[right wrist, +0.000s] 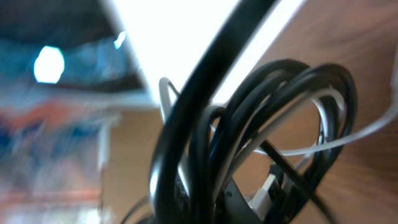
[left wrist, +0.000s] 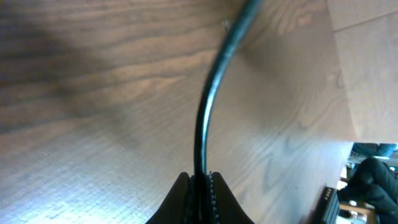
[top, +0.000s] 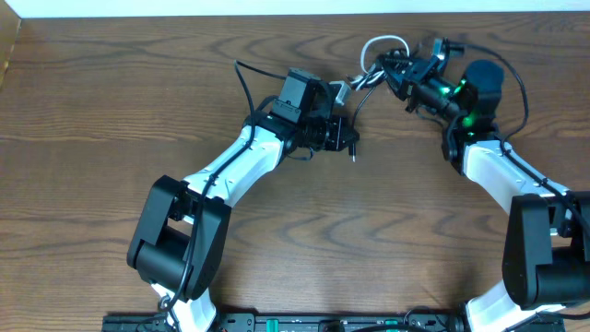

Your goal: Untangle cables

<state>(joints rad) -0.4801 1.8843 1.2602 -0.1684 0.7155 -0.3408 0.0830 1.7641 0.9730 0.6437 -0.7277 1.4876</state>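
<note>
Black cable point(left wrist: 202, 124) tight in left claw point(left wrist: 200, 185), plain only from wrist view.

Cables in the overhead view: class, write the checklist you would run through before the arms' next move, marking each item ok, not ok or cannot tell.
1. Left pincer closed on the thin black rubber cord: ok.
2. Right pincer closed at the tangled coil of black and white cords: ok.
3. Thin white cord free of the black loops: not ok, it runs through them.
4. Small plug end lying loose beside the left pincer: ok.
5. Which strand the right pincer pinches: cannot tell, the right wrist view is blurred.
</note>
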